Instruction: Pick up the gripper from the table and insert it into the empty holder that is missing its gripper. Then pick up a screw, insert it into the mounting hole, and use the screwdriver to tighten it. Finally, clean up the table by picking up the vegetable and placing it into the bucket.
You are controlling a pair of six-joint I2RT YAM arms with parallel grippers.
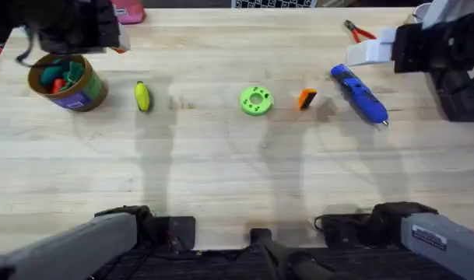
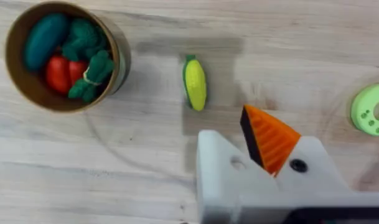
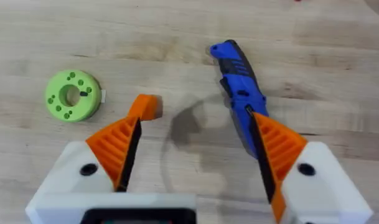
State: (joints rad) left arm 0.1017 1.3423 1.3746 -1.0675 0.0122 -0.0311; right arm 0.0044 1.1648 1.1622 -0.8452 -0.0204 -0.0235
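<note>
The orange ribbed gripper (image 1: 307, 99) lies on the table between a green disc and the blue screwdriver (image 1: 359, 93). My right gripper (image 3: 195, 124) hovers open above the orange piece (image 3: 147, 107) and the screwdriver (image 3: 239, 93), with both orange tips fitted. My left gripper (image 2: 239, 140) hangs near the yellow vegetable (image 2: 195, 83) and the bucket (image 2: 117, 59). It carries one orange tip beside the bare white holder (image 2: 223, 177), and the two blocks look pressed together. In the overhead view the vegetable (image 1: 142, 96) lies just right of the bucket (image 1: 89, 95).
The green disc (image 1: 256, 100) with small holes sits mid-table. Red-handled pliers (image 1: 359, 31) lie at the far right. Green and red toy pieces (image 2: 65, 56) fill the bucket. The near half of the wooden table (image 1: 237, 179) is bare.
</note>
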